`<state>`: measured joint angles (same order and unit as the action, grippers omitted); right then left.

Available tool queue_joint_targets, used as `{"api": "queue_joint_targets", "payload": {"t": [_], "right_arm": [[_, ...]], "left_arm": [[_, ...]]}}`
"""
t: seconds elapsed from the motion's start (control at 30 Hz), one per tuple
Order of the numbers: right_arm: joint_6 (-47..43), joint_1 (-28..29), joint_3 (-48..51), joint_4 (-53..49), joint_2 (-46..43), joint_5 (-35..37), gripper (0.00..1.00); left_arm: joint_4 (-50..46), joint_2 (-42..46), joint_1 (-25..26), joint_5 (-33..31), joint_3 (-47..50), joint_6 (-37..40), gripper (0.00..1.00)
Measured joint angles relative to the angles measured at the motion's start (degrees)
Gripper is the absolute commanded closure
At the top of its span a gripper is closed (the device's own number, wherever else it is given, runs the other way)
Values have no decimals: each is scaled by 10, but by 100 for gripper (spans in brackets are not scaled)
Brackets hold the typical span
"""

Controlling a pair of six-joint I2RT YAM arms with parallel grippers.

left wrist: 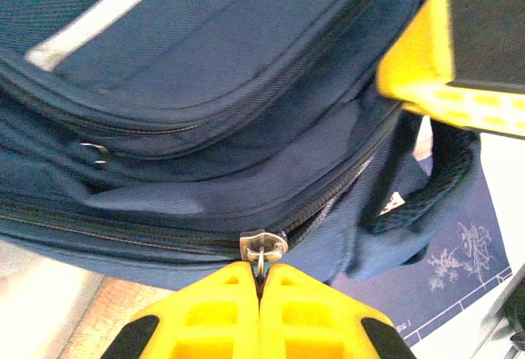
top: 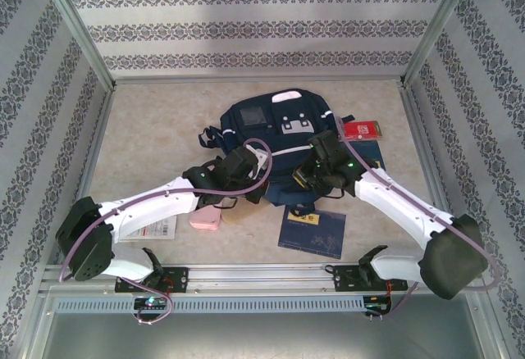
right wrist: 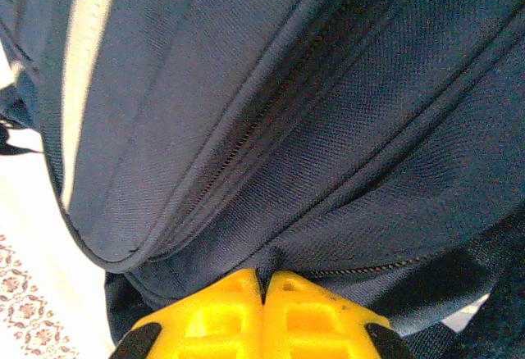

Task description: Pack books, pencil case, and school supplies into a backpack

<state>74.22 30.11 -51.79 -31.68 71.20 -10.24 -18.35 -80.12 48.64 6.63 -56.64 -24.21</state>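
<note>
The dark navy backpack (top: 279,125) lies in the middle of the table, and both grippers are at its near edge. My left gripper (top: 261,185) (left wrist: 262,275) is shut on the metal zipper pull (left wrist: 263,247) of the main zip. My right gripper (top: 302,182) (right wrist: 264,284) is shut on a pinch of the backpack's fabric (right wrist: 328,154) beside a zip line. One yellow finger of the right gripper (left wrist: 443,56) shows in the left wrist view. A navy book (top: 312,232) (left wrist: 447,273) lies just in front of the backpack. A pink pencil case (top: 205,216) sits under the left arm.
A red booklet (top: 362,129) lies at the backpack's right side. A white packet (top: 161,228) lies under the left forearm, near the front rail (top: 262,275). Patterned walls enclose the table on three sides.
</note>
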Motion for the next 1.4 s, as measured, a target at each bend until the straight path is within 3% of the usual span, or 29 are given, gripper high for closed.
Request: {"api": "queue_joint_targets", "payload": {"t": [0.37,0.67,0.93,1.33,1.37,1.4], "right_arm": [[-66,-51,-4,-18,-22,5,100],[-103,-94,-15,-39,-33,11,100],[-121,-97,-16,-45,-33,12,100],[-149,-98,-17,-46,-32,12,100],[-155,-97,-20,-47,-30,12,96],[-161,-97,-23,-48,-26,10,77]], "left_arm": [[-17,-6,-63,9,-15,26,100],[-27,-82,-132,15,-52,31,100],[-31,-133,-204,40,-78,33,100],[-63,-178,-218,54,-131,48,100],[-66,-179,-221,56,-131,48,100],[-66,-179,-223,60,-131,47,100]]}}
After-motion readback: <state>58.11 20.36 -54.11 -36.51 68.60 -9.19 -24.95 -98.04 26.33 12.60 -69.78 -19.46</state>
